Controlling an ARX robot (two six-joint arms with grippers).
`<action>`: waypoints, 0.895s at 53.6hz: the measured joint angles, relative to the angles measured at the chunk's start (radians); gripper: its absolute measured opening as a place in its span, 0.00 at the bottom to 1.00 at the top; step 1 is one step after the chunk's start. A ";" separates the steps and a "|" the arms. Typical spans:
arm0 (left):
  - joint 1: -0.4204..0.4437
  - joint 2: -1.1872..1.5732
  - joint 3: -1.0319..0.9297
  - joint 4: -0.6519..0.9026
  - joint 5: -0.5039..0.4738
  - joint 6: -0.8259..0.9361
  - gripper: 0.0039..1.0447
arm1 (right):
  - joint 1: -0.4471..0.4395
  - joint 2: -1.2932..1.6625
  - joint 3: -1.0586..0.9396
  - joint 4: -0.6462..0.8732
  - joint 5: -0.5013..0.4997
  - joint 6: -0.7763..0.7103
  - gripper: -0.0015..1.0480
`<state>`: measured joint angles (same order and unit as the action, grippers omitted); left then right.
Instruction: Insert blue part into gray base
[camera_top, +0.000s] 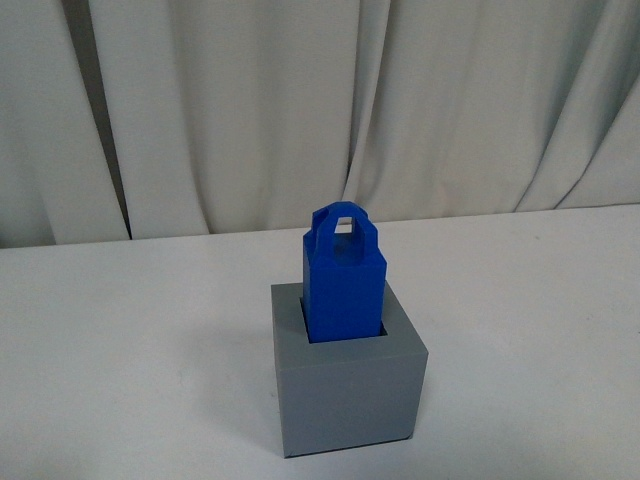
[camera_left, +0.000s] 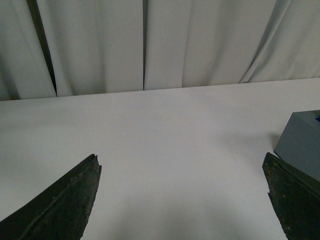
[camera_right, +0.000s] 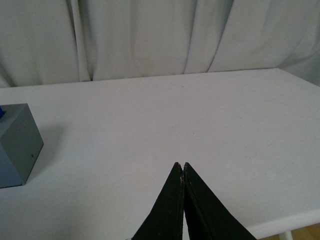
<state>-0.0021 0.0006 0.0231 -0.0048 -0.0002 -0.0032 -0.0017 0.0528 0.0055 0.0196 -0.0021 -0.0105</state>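
The blue part (camera_top: 343, 285) stands upright in the square recess of the gray base (camera_top: 350, 390), its looped handle on top. The base sits on the white table (camera_top: 120, 340), near the middle. Neither arm shows in the front view. In the left wrist view my left gripper (camera_left: 182, 162) is open, its dark fingers (camera_left: 65, 200) wide apart over bare table, with the gray base (camera_left: 302, 145) beside one finger. In the right wrist view my right gripper (camera_right: 181, 165) is shut with nothing in it, and the gray base (camera_right: 17, 145) lies well off to one side.
White curtains (camera_top: 300, 100) hang behind the table. The table's near edge (camera_right: 285, 225) shows in the right wrist view, close to the right gripper.
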 joint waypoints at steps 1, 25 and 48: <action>0.000 0.000 0.000 0.000 0.000 0.000 0.94 | 0.000 -0.025 0.000 -0.012 0.001 0.000 0.02; 0.000 0.000 0.000 0.000 0.000 0.000 0.94 | 0.000 -0.049 0.000 -0.019 0.000 0.000 0.53; 0.000 0.000 0.000 0.000 0.000 0.000 0.94 | 0.000 -0.049 0.000 -0.019 0.000 0.000 0.93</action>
<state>-0.0021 0.0006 0.0231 -0.0048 -0.0002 -0.0032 -0.0017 0.0040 0.0055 0.0006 -0.0017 -0.0101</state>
